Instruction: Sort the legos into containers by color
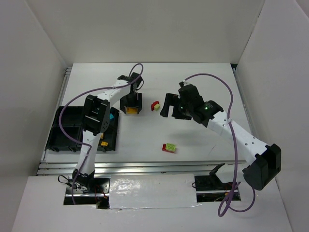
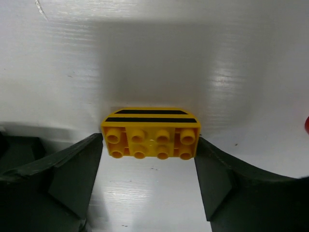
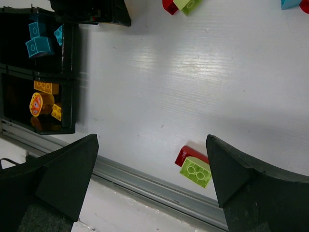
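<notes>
Brick (image 2: 150, 133), yellow: on bench (image 2: 154, 58), between left tool (image 2: 148, 141) fingers (image 2: 72, 169), both at its ends, clamping not determinable | right tool (image 3: 152, 145): open, empty; red-green brick (image 3: 194, 165) beside one finger.

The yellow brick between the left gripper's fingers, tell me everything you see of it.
The yellow brick is plastic, with two rows of four studs and two black stripes along its far edge. It lies flat on the white table, studs up, inside the left gripper, whose jaws flank its short ends; contact cannot be told.
</notes>
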{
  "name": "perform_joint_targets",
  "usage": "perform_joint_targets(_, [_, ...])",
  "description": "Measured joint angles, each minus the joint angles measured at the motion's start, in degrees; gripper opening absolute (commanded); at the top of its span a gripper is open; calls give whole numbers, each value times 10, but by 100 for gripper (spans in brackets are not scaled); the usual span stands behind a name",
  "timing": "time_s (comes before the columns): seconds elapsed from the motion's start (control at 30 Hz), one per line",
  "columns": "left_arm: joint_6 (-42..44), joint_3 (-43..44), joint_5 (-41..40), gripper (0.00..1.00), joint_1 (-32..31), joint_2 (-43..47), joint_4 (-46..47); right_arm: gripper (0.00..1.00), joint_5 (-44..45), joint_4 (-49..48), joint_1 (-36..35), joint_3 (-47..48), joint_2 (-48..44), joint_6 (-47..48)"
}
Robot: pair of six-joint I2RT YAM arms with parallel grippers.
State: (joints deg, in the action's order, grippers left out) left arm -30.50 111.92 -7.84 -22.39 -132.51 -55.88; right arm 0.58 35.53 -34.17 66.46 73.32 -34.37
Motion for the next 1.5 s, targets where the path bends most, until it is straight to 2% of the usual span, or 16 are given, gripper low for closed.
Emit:
perform_joint_targets(0.03, [0, -1, 0, 69, 0, -1, 2, 100, 0, 0, 0, 0, 0, 0])
perform_joint_targets(0.1, [-2, -1, 0, 54, 0, -1, 4, 100, 0, 0, 0, 0, 0, 2])
perform_joint_targets(0.13, [3, 0, 0, 29, 0, -1, 6, 100, 0, 0, 0, 1, 1, 3])
perform_joint_targets(0.2, [3, 1, 2, 8, 0, -1, 6, 100, 0, 0, 0, 4, 2, 5])
perform_joint_targets(0.27, [4, 8, 4, 0, 0, -1, 0, 100, 0, -2, 0, 7, 3, 7])
perform_joint_targets(0.5, [3, 59, -12, 0, -3, 20, -17, 100, -8, -7, 1, 19, 17, 11])
perform_joint_targets(0.63, [-1, 52, -54, 0, -4, 103, -37, 100, -14, -8, 1, 20, 25, 14])
perform_joint_targets(0.93, [-33, -155, -126, 0, 25, 419, -88, 100, -34, -20, 12, 16, 26, 15])
perform_joint_targets(1.07, [-47, -233, -142, 0, 45, 483, -117, 100, -50, -23, 18, 13, 27, 15])
perform_joint_targets(1.2, [-63, -333, -147, 1, 50, 507, -141, 100, -60, -27, 19, 12, 28, 15])
perform_joint_targets(1.33, [-79, -407, -149, 15, 64, 508, -149, 100, -60, -29, 19, 6, 28, 19])
perform_joint_targets(1.37, [-85, -420, -149, 23, 68, 511, -148, 100, -61, -29, 19, 6, 28, 20])
perform_joint_targets(1.43, [-88, -437, -148, 31, 75, 518, -144, 100, -61, -30, 19, 5, 28, 21])
perform_joint_targets(1.5, [-89, -446, -149, 47, 81, 523, -139, 100, -61, -30, 19, 5, 28, 23])
